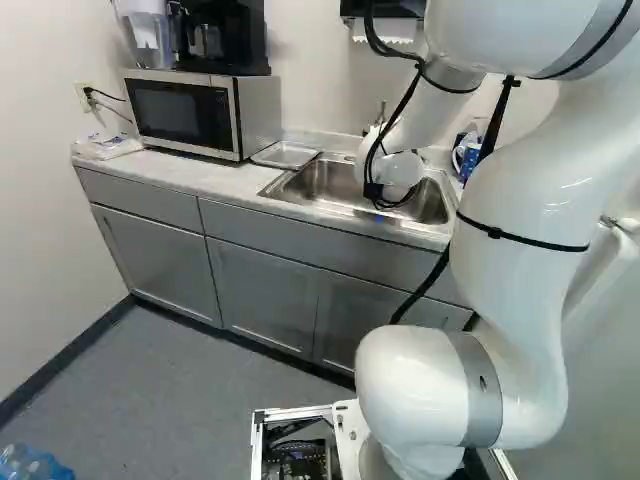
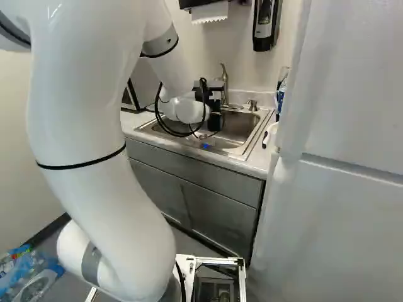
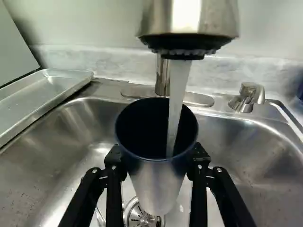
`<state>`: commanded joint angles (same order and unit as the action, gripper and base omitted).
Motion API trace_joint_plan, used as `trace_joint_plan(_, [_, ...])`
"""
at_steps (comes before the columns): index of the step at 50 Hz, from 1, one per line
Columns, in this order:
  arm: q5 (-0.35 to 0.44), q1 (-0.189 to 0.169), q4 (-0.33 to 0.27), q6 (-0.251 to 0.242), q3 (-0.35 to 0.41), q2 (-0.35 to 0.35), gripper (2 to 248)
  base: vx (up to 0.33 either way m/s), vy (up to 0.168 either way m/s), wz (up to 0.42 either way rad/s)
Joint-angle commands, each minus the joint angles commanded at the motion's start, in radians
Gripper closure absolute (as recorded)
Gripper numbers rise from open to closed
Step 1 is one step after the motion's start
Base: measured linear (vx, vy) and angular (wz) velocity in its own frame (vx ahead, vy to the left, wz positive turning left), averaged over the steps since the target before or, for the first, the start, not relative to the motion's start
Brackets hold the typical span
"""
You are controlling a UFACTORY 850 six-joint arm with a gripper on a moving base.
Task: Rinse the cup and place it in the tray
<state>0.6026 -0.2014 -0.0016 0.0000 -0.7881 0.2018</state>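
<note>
Two fingers of my gripper (image 3: pixel 157 158) clamp the cup (image 3: pixel 157 185) from opposite sides, its mouth beneath the faucet (image 3: pixel 189 19) to admit the stream (image 3: pixel 177 99). The sink (image 3: pixel 52 142) below catches spill; the tray (image 3: pixel 49 92) lies beside it.

Cup (image 3: pixel 158 184) under running water in the claw (image 2: pixel 215 118), tray (image 3: pixel 49 90) off to its left

The cup is tapered, dark blue at the rim and inside, silvery grey lower down its outside; it sits between the claw's two fingers, touched on both sides, roughly upright with its mouth up; a stream of water falls into it; the tray is shallow, rectangular and metallic with a raised rim; it lies flat, open side up, well apart from the claw.
</note>
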Motion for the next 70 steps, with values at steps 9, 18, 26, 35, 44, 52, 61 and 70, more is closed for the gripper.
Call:
trace_joint_plan(9, [0.0, 0.0, 0.0, 0.0, 0.0, 0.0, 124, 0.0, 0.0, 0.0])
trace_joint_plan(18, [0.0, 0.0, 0.0, 0.0, 0.0, 0.0, 124, 0.0, 0.0, 0.0])
trace_joint_plan(26, [0.0, 0.0, 0.0, 0.0, 0.0, 0.0, 124, 0.0, 0.0, 0.0])
trace_joint_plan(35, [0.0, 0.0, 0.0, 0.0, 0.0, 0.0, 124, 0.0, 0.0, 0.0])
trace_joint_plan(44, [0.0, 0.0, 0.0, 0.0, 0.0, 0.0, 124, 0.0, 0.0, 0.0])
trace_joint_plan(52, [0.0, 0.0, 0.0, 0.0, 0.0, 0.0, 124, 0.0, 0.0, 0.0])
trace_joint_plan(61, [0.0, 0.0, 0.0, 0.0, 0.0, 0.0, 124, 0.0, 0.0, 0.0])
trace_joint_plan(70, [0.0, 0.0, 0.0, 0.0, 0.0, 0.0, 124, 0.0, 0.0, 0.0])
